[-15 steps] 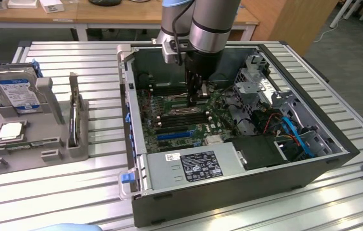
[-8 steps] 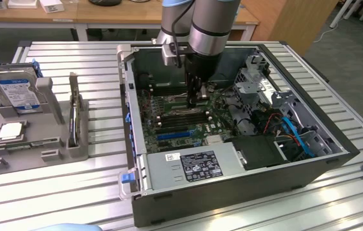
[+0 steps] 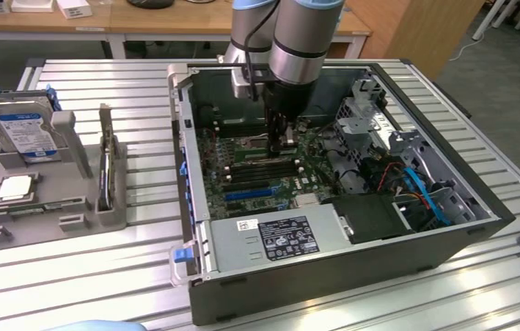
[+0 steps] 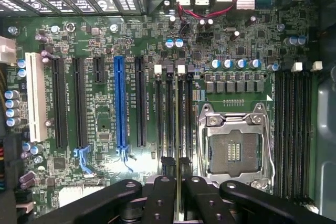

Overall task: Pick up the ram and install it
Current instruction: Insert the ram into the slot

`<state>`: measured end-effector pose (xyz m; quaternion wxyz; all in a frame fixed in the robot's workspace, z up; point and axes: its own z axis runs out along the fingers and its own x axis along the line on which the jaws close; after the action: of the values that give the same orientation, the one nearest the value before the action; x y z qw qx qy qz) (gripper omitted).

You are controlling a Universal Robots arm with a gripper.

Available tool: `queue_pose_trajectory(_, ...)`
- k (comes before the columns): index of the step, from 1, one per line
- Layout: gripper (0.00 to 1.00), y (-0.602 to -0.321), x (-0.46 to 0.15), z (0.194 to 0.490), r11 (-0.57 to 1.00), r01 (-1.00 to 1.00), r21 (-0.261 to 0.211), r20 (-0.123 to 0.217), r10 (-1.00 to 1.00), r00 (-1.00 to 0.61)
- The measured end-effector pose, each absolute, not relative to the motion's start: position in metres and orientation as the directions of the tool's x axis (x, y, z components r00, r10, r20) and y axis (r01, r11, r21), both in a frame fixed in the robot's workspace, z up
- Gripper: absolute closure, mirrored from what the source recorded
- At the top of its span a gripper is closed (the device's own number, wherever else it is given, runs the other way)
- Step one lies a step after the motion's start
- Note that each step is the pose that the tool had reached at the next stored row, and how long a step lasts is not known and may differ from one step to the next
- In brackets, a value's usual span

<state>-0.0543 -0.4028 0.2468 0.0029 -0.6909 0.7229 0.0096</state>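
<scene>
My gripper [image 3: 283,143] reaches down into the open computer case, low over the green motherboard [image 3: 246,176]. In the wrist view the gripper [image 4: 178,182] is shut on the ram [image 4: 178,199]. The ram shows edge-on as a thin green strip between the black fingers [image 4: 164,187]. It is lined up along a bank of black memory slots [image 4: 173,108] with white latches, just beside the empty CPU socket [image 4: 233,148]. I cannot tell whether its lower edge touches a slot.
A second bank of memory slots [image 4: 294,129] lies past the socket, and a blue expansion slot [image 4: 121,103] on the other side. Case walls [image 3: 186,138], a drive cage [image 3: 370,117] and the power supply [image 3: 278,238] surround the gripper. A grey holder [image 3: 48,221] carries a hard drive [image 3: 25,131] and a CPU chip [image 3: 16,187].
</scene>
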Motion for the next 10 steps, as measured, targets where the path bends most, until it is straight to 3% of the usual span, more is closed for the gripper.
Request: queue_pose_trajectory(10,0.86,-0.4033,-0.0543,0.2430,0.050,-0.999,0.010,-0.016,-0.999,-0.050)
